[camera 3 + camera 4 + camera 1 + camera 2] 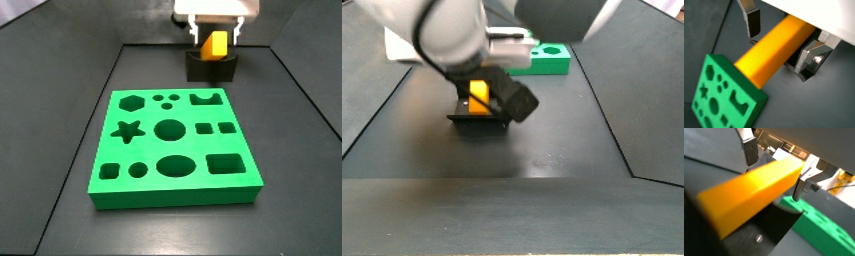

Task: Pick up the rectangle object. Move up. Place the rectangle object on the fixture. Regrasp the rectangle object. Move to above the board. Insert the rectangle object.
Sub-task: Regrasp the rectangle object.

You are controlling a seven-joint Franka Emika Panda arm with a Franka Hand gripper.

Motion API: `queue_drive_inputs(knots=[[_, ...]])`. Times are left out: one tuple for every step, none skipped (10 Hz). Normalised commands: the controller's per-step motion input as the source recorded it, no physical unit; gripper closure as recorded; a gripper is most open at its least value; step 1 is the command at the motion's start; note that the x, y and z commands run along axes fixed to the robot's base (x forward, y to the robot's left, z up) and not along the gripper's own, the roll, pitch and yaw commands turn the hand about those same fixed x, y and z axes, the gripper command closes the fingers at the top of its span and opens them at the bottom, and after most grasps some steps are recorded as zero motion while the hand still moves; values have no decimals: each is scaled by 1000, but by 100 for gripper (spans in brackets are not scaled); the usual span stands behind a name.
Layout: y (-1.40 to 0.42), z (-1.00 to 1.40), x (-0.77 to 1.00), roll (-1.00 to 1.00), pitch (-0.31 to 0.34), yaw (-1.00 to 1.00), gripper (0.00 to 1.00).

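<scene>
Silver-fingered claw (pixel 781 42): jaws spread to either side of the rectangle object (pixel 774 47), a gap visible at each finger, no grip. Rectangle object: orange-yellow, resting in the fixture (pixel 211 66), seen in both side views. Board (pixel 174 146): green, on the tabletop (pixel 301 150), near the fixture

Orange-yellow rectangle block (pixel 215 44) stands on the small dark fixture (pixel 211 68), between the gripper (pixel 214 36) fingers. Green board (pixel 174 146) with shaped holes lies flat, near the fixture, apart.
</scene>
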Motion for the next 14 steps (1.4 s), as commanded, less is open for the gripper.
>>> queue_drive_inputs(knots=[[0,1000,-18,-13,40,-5,0],[3,1000,-34,29,41,-10,0],[1,890,-39,40,42,-12,0],[-2,647,-40,58,42,-14,0],[-1,403,-36,63,38,-19,0],[1,215,-33,59,35,-19,0],[-1000,791,-8,1000,54,32,0],[-1000,739,2,1000,53,32,0],[-1000,723,-24,1000,46,31,0],[-1000,633,-72,1000,37,30,0],[-818,359,-75,1000,31,30,0],[-701,226,-59,1000,30,29,0],[-449,99,-29,1000,28,29,0],[-239,52,-24,1000,26,30,0]])
